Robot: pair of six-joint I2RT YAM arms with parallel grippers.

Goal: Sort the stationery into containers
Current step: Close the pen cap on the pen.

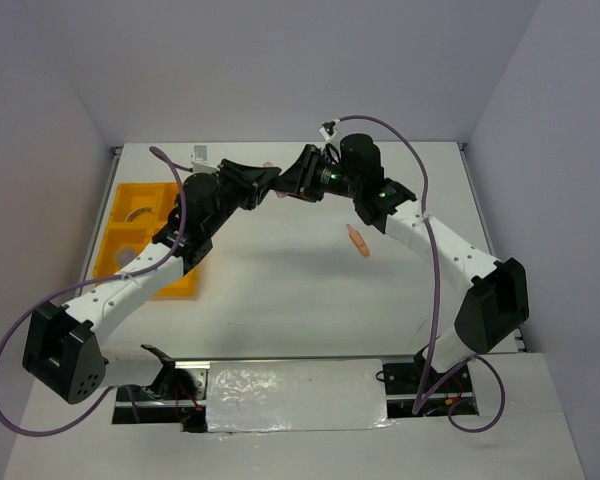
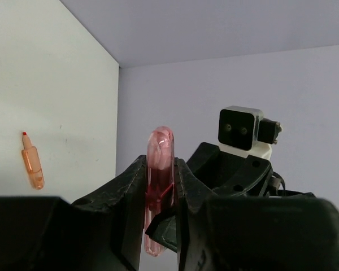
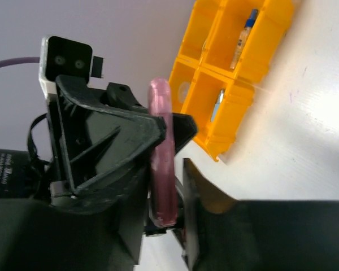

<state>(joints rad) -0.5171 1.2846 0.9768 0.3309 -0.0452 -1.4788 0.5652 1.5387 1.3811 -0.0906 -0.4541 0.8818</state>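
Observation:
A translucent pink clip-like piece stands upright, clamped between the fingers of my left gripper. Both grippers meet above the far middle of the table, the left facing the right. In the right wrist view the pink piece also lies between the fingers of my right gripper, against one finger with a gap to the other. An orange piece lies on the table, also in the left wrist view. The yellow-orange tray sits at the far left. One of its compartments holds the clear bottle with a blue cap.
Another small slim item lies in a nearer tray compartment. The left arm reaches over part of the tray. Walls close the table at the back and sides. Other items are visible in the tray.

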